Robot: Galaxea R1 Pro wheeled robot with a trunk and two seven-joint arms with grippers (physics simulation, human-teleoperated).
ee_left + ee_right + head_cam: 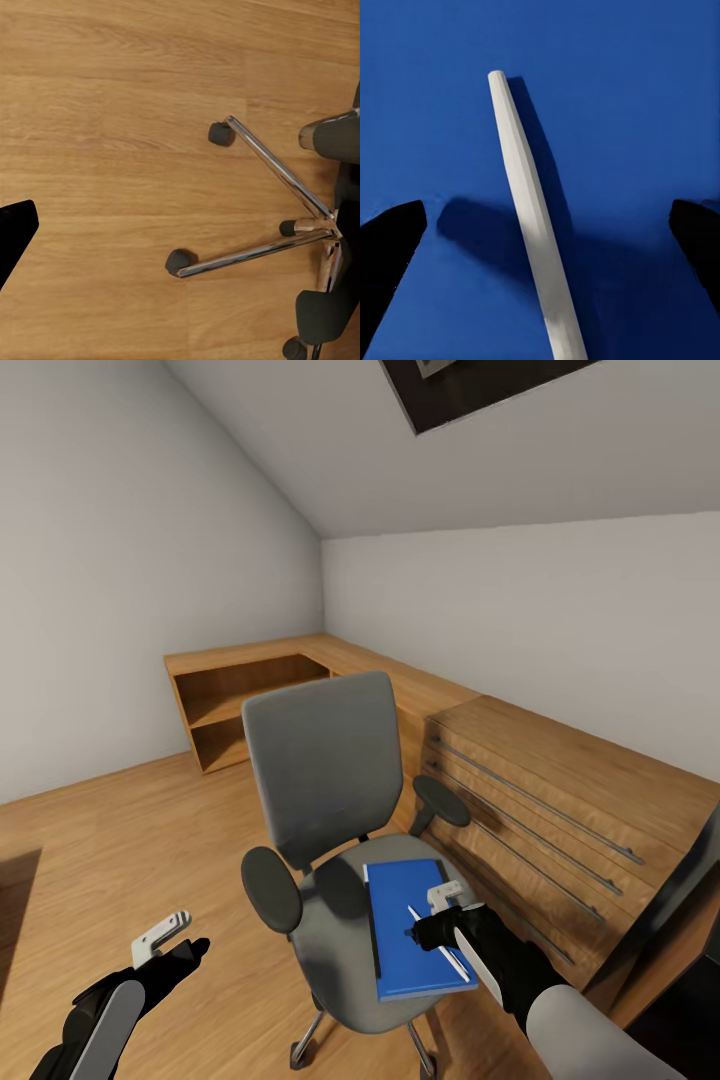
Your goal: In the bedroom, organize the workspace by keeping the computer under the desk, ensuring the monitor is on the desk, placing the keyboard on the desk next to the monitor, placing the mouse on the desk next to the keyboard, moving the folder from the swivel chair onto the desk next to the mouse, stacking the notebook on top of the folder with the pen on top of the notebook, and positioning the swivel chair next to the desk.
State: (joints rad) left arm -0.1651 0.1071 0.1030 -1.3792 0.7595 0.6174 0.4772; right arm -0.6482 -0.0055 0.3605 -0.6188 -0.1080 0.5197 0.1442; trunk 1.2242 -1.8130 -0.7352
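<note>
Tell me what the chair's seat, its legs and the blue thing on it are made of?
The swivel chair seat and back look like grey woven fabric: matte, no shine. Its star base looks like polished chrome metal, with bright streaks and floor reflections; the casters look like black plastic or rubber. The folder seems smooth plastic or coated card, evenly blue. The pen looks like matte white plastic.

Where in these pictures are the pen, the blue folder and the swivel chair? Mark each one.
pen (531, 217), right wrist view, middle of its white shaft.
folder (405, 930), head view, bare blue cover left of the pen.
swivel chair (325, 765), head view, centre of the grey backrest.
</note>
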